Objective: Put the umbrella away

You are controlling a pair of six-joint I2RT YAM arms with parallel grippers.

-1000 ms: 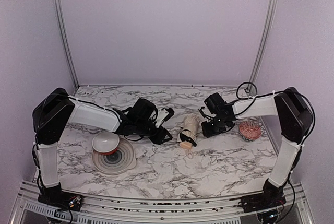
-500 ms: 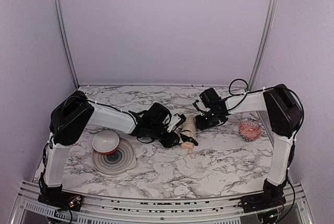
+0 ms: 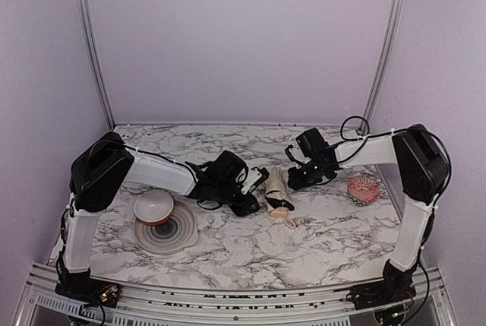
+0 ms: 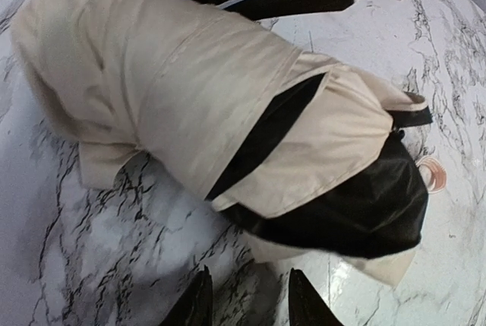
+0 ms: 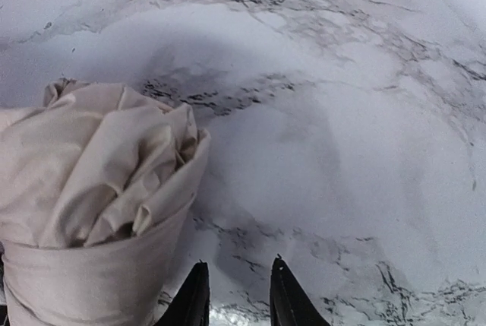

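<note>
top: shows umbrella (image 3: 275,189) on tabletop (image 3: 304,235) between arms | left wrist: reveals black lining, left pincer (image 4: 247,299) slightly spread, empty | right wrist: shows only cream folds, right pincer (image 5: 235,295) slightly spread, empty

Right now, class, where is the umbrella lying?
In the top view, the umbrella lies folded on the marble table, just right of centre, between the left gripper and the right gripper.
</note>
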